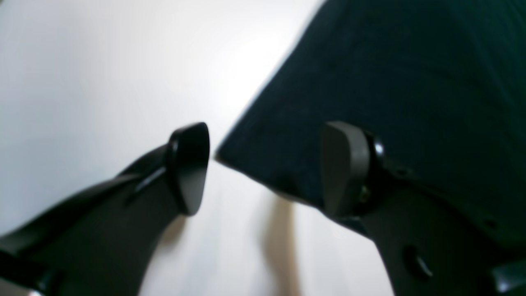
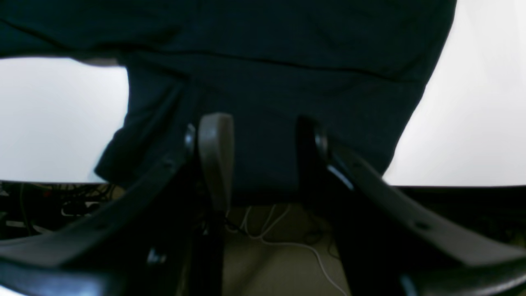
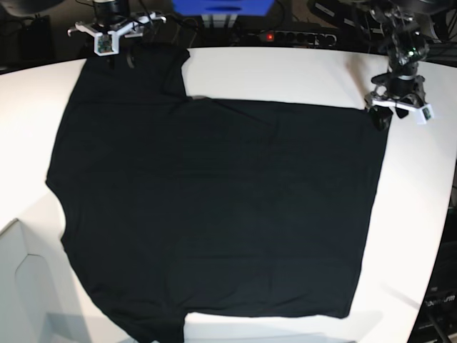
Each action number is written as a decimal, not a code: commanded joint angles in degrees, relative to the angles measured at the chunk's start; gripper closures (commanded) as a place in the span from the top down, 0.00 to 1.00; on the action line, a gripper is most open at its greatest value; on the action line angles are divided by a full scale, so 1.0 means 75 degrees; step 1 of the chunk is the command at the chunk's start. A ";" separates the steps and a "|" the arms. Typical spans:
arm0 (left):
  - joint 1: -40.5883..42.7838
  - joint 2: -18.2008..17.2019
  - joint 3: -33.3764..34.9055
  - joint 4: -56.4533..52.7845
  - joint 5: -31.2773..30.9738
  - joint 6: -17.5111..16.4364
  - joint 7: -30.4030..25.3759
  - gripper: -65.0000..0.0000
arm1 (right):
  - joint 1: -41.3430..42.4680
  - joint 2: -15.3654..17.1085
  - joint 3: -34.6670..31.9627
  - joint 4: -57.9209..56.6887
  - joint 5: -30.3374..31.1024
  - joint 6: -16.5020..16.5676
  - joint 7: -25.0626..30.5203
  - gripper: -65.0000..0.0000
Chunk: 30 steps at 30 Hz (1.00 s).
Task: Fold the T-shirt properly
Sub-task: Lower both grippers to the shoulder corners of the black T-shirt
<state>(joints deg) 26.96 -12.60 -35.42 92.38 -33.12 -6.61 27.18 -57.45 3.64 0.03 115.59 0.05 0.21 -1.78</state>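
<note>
The black T-shirt [image 3: 214, 207] lies spread flat on the white table [image 3: 285, 75], plain side up; no print or tag shows. My left gripper [image 3: 386, 116] is open at the shirt's far right corner. In the left wrist view, this gripper [image 1: 267, 168] stands over the corner of the shirt [image 1: 390, 82], and the cloth passes under one fingertip [image 1: 345, 168]. My right gripper [image 3: 118, 60] is open at the far left sleeve. In the right wrist view, this gripper [image 2: 263, 156] straddles the sleeve cloth of the shirt [image 2: 267, 82] at the table's edge.
A power strip [image 3: 285, 36] with a red light and a blue box [image 3: 221, 8] stand behind the table's far edge. Cables [image 2: 267, 238] lie on the floor below that edge. The table's right edge runs close to the left arm.
</note>
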 commanded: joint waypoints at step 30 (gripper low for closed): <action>-0.0377 -0.0178 0.0520 -0.0976 -0.0032 -0.0085 -0.0148 0.00 | 0.0422 0.0001 0.0986 0.0090 0.0034 0.0025 -0.0730 0.47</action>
<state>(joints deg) 23.66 -13.61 -31.64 84.79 -33.32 -7.14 24.47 -53.82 3.60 7.40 115.44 0.08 0.21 -8.91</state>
